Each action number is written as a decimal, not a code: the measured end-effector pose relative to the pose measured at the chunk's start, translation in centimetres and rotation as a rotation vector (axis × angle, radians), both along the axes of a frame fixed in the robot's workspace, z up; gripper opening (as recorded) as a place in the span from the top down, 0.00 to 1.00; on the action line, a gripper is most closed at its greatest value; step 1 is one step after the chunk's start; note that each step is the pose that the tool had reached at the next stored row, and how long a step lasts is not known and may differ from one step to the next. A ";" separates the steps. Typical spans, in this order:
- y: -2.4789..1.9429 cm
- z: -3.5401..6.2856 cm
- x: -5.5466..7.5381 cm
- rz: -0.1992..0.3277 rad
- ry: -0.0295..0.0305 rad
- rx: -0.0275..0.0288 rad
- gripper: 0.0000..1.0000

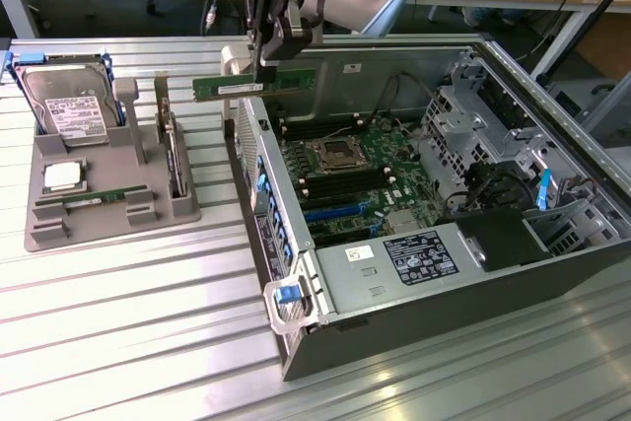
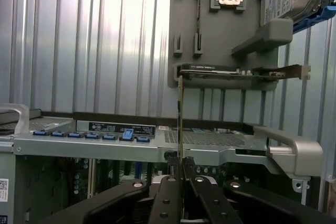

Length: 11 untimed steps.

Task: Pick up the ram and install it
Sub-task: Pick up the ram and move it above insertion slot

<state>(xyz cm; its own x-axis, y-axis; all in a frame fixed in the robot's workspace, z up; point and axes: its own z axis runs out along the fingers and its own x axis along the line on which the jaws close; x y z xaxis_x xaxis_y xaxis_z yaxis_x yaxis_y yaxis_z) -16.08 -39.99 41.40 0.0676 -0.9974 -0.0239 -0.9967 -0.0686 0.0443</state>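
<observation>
Now, white-labelled ram (image 1: 292, 80) between the fingers (image 2: 166, 199)

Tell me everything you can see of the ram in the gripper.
The ram is a long, thin green circuit-board stick with a small white label towards one end. It hangs level in the air with its long edge down, clamped near its middle by the gripper. It is above the wall of the open case and appears to touch nothing but the gripper. The wrist view shows it edge-on as a thin line.
</observation>
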 end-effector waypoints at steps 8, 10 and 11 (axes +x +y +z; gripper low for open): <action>0.00 -0.01 1.5 0.000 -0.0001 0.0001 0.88; 0.00 -0.01 2.2 0.000 -0.0001 0.0001 0.88; 0.00 -0.01 2.3 0.000 -0.0001 0.0001 0.88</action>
